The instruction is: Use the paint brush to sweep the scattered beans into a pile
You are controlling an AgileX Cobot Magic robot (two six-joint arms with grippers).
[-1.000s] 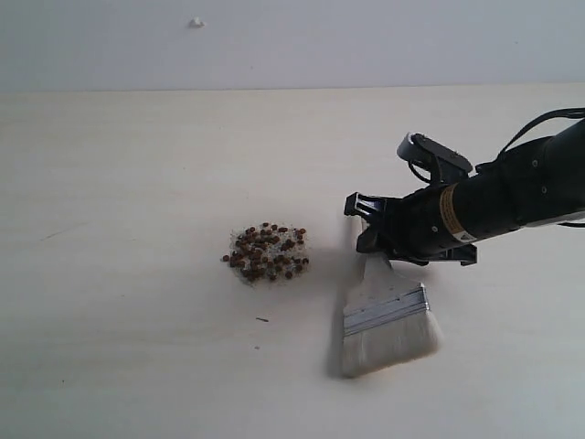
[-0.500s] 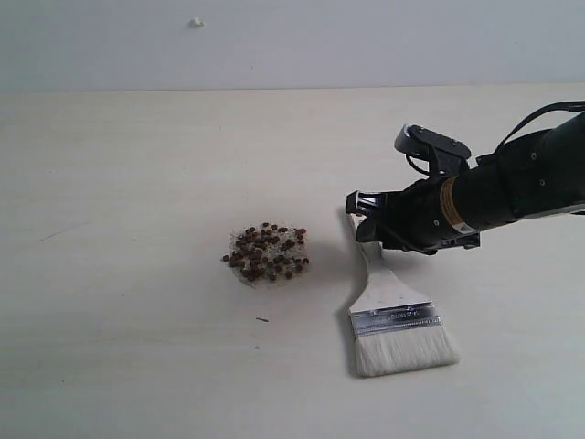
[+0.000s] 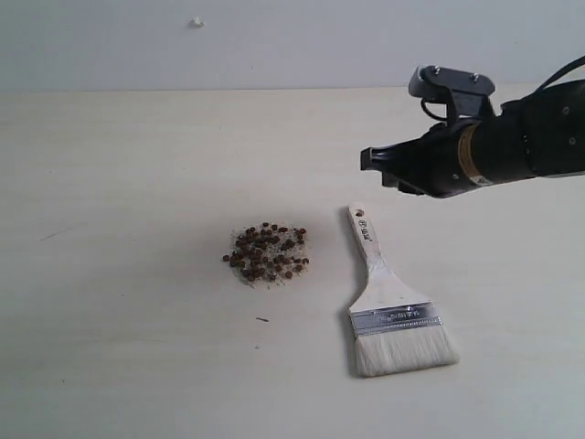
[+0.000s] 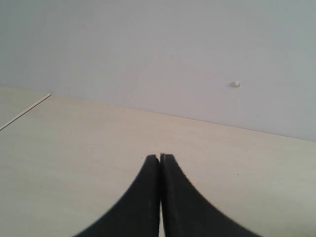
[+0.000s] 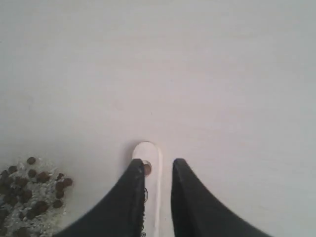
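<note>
Paint brush lies flat on counter, bristles toward near edge in exterior view, handle pointing away. Pile sits near brush's left, apart from it: beans and pale crumbs in one compact heap. Right tool hovers above handle end, jaws slightly spread, pinching nothing. Left tool pressed together, empty.

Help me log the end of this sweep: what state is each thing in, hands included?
Beans: gathered in one compact pile with whitish crumbs.
Paint brush: lying flat on the table, held by nothing, beside the pile and apart from it.
Right hand: jaws slightly apart, empty, above the handle's end.
Left hand: shut, empty.
</note>
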